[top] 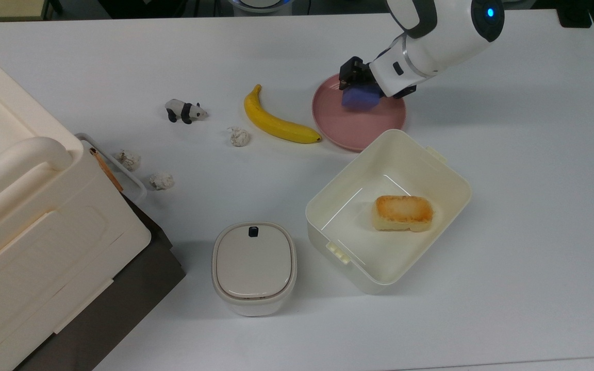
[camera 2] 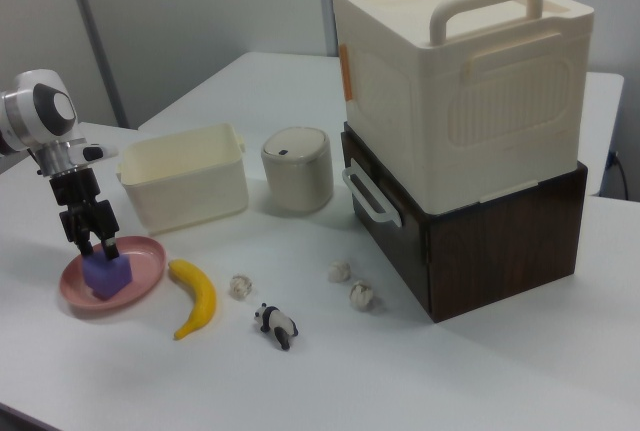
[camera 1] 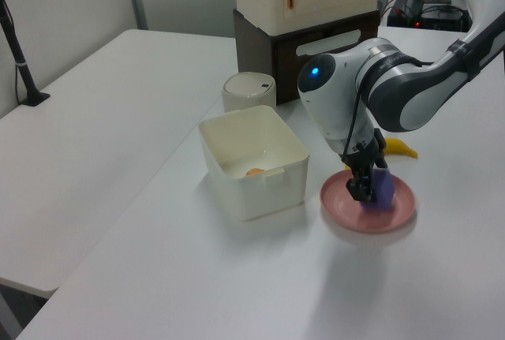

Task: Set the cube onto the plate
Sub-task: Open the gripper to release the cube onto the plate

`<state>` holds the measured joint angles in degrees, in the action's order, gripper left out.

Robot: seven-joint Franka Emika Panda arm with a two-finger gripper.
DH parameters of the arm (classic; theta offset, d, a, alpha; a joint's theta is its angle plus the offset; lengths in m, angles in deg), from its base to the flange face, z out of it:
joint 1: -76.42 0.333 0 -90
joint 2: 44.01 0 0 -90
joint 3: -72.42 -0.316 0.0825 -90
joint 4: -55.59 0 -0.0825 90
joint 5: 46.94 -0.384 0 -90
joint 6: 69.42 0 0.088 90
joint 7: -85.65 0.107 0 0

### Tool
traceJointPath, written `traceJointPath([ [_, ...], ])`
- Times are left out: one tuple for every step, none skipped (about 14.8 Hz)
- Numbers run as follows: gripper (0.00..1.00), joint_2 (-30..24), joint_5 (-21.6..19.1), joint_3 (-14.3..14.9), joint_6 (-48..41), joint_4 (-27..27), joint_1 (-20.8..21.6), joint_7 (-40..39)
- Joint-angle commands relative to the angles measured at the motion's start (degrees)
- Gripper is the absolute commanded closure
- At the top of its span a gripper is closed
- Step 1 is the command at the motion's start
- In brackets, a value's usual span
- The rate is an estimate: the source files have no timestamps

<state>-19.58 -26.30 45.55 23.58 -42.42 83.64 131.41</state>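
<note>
Cube [camera 2: 107, 273] sits on plate [camera 2: 140, 256]; gripper [camera 2: 100, 247] fingers look spread just above it, apparently released, so placement looks done.

A white table [top: 508, 206] carries a pink plate [top: 351, 126] near its far edge. A blue-purple cube [top: 360, 99] sits on the plate's far side, and the gripper [top: 355, 77] of a white arm [top: 431, 38] is right above it, touching or nearly so. A banana [top: 276, 121] lies just beside the plate on the top view's left. A cream tub [top: 387, 211] near the plate holds a toasted bread piece [top: 403, 212]. Further toward the top view's left are a toy panda [top: 185, 111], three crumpled paper balls [top: 239, 136], a lidded round container [top: 253, 267] and a large cream box [top: 29, 216].
</note>
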Motion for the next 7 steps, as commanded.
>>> traceJointPath([
  [0.00,-1.7,1.0,0.2,1.3,-1.3,0.1,1.0],
  [0.00,-1.8,1.0,0.3,1.2,-1.1,-0.2,1.0],
  [0.00,-2.4,0.8,0.3,1.0,-0.9,-0.8,0.7],
  [0.00,-3.4,0.5,0.4,0.8,-0.3,-1.8,0.3],
  [0.00,-4.7,0.1,0.4,0.5,-0.3,-3.1,-0.6],
  [0.00,-6.8,-0.1,0.4,0.2,-0.3,-4.4,-1.9],
  [0.00,-8.6,-0.2,0.4,-0.2,-0.3,-5.5,-3.5],
])
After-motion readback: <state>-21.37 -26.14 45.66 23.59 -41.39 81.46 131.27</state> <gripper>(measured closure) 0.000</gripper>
